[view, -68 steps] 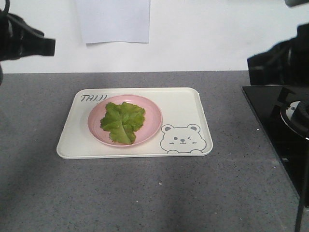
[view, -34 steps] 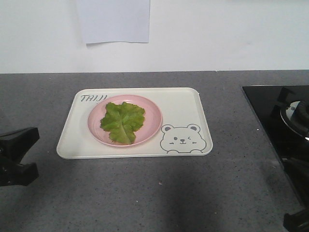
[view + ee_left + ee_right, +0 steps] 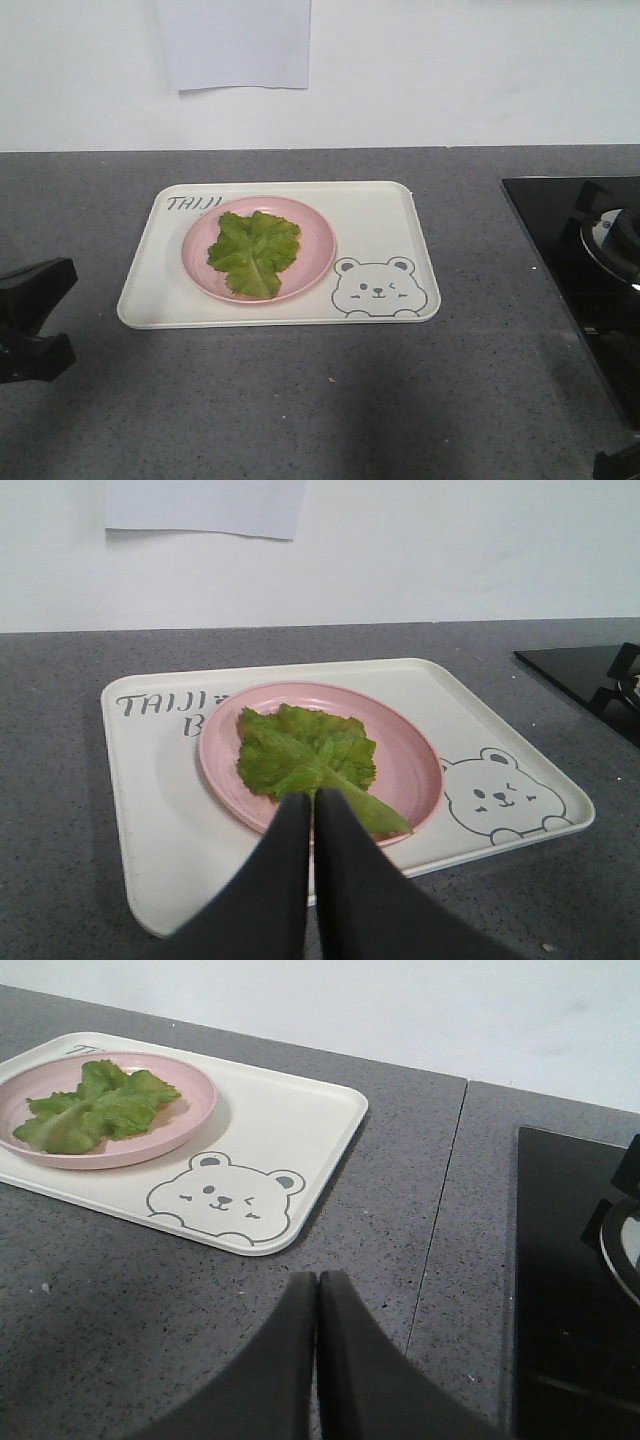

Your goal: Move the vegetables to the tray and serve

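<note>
The vegetables (image 3: 254, 252) are one green ruffled lettuce leaf lying on a round pink plate (image 3: 312, 240). That plate stands on the cream tray (image 3: 375, 215) with the bear drawing. In the left wrist view my left gripper (image 3: 313, 797) is shut with nothing in it, its tips in front of the near rim of the plate (image 3: 410, 755) and the vegetables (image 3: 305, 758), apart from them. My right gripper (image 3: 317, 1277) is shut and empty over the grey counter, short of the tray's (image 3: 300, 1110) near right corner.
A black stove top (image 3: 580, 260) with a burner sits on the right of the grey counter (image 3: 330, 400). A white wall with a taped paper sheet (image 3: 240, 45) closes the back. Dark arm parts (image 3: 30, 320) show at the left edge.
Both arms, high at the upper corners a second ago, have come down to the lower edges of the front view. The lettuce, plate and tray have not moved.
</note>
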Tool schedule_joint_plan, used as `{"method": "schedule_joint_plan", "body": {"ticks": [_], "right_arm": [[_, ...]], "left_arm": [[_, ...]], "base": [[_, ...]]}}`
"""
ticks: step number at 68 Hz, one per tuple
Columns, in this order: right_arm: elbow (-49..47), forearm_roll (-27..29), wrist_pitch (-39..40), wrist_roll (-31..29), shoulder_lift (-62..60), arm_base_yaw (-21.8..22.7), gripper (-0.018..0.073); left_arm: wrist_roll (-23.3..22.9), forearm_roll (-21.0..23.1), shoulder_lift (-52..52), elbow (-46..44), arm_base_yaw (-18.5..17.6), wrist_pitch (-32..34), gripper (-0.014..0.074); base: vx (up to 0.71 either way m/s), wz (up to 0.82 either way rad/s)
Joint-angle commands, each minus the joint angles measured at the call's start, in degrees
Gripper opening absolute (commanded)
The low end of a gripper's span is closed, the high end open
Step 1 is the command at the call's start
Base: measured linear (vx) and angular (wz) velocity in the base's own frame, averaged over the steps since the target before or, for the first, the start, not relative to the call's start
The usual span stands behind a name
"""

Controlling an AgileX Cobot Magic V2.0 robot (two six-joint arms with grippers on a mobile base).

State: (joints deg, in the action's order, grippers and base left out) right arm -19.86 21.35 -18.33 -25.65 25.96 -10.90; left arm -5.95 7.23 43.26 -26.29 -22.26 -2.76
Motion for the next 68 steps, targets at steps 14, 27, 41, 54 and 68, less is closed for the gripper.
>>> {"method": "schedule_joint_plan", "body": {"ticks": [14, 27, 41, 54, 68], "right_arm": [[-1.41, 0.39, 3.68, -0.12, 0.14, 0.11, -0.0008], [-1.41, 0.39, 3.68, -0.12, 0.14, 0.11, -0.0008], [-1.41, 0.39, 3.68, -0.12, 0.14, 0.11, -0.0008], [-1.41, 0.39, 3.73, -0.12, 0.14, 0.11, -0.0008], [-1.41, 0.39, 3.73, -0.12, 0.14, 0.11, -0.0008]], "left_arm": [[-0.44, 0.53, -0.24, -1.48, -0.22, 4.54, -0.0008], [1.20, -1.17, -0.54, -1.48, -0.22, 4.00, -0.0008], [3.17, -3.95, -3.87, 2.75, 5.87, 5.55, -0.0008], [2.94, -3.98, -13.53, 14.29, 13.22, 14.60, -0.0008], [2.98, -3.29, -25.48, 26.47, 17.69, 20.21, -0.0008]], "base": [[0.00, 0.00], [0.00, 0.00], [0.00, 0.00], [0.00, 0.00], [0.00, 0.00]]}}
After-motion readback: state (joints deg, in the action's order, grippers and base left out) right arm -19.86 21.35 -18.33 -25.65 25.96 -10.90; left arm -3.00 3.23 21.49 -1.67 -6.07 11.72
